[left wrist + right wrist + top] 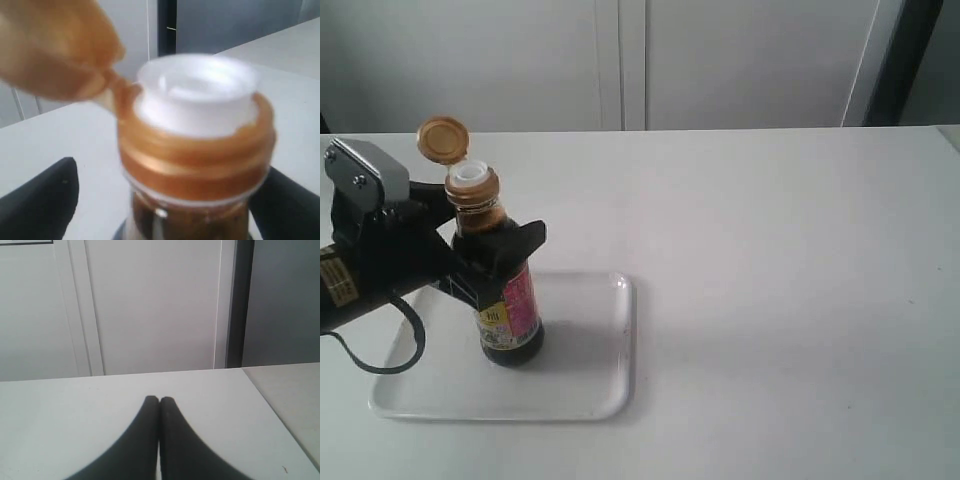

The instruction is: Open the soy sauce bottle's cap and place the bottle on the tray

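I am working over a plain white matte table (pixel 770 260) that is filling most of the exterior view and running back to a pale panelled wall (pixel 720 60). One item is lying directly on it: a flat white rectangular plastic tray with rounded corners and a low raised rim (pixel 605 400), sitting toward the left front of the surface. My right wrist view is showing bare white tabletop.

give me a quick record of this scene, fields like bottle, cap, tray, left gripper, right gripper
bottle: soy sauce bottle upright on the tray
cap: cap flipped open, white spout exposed
tray: white tray on the table
left gripper: left gripper fingers on either side of the bottle's upper body
right gripper: right gripper shut, empty, over bare table
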Motion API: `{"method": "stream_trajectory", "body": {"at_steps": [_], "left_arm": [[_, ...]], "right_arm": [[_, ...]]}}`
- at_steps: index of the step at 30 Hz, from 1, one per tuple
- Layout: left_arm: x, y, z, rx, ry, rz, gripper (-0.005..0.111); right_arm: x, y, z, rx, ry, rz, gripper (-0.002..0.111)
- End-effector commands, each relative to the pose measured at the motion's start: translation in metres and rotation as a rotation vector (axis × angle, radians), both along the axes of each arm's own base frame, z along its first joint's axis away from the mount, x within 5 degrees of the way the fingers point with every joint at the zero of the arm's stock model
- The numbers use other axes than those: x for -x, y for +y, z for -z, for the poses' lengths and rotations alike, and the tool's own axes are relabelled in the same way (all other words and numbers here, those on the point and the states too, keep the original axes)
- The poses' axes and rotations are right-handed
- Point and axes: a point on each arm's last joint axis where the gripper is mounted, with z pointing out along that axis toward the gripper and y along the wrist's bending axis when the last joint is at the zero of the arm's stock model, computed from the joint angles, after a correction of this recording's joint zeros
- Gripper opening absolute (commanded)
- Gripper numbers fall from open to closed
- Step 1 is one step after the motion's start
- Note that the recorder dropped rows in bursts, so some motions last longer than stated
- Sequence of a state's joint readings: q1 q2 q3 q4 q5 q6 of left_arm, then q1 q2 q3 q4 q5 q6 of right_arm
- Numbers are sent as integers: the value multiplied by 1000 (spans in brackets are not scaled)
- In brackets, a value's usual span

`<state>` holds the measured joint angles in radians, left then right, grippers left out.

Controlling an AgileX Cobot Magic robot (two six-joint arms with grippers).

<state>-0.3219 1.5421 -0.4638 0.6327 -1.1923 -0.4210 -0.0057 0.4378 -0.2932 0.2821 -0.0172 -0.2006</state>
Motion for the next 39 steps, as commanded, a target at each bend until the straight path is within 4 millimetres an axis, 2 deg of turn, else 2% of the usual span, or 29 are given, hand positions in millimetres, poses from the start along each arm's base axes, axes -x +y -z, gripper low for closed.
{"method": "stream_trajectory", "body": {"at_steps": [1, 3, 7, 23, 39], "left_arm": [[3, 1, -14, 38, -59, 3, 90], [4, 1, -18, 43, -75, 3, 91], [5, 4, -28, 74, -96, -22, 105], [7, 12, -48, 153, -148, -104, 105], [2, 10, -89, 208, -290, -95, 105]], "right_arm": [[0, 0, 1, -1, 1, 3, 0], [0, 0, 1, -1, 1, 3, 0], [0, 0, 1, -1, 1, 3, 0], [0, 0, 1, -5, 1, 3, 0], [-1, -1, 0, -5, -9, 6, 0]]}}
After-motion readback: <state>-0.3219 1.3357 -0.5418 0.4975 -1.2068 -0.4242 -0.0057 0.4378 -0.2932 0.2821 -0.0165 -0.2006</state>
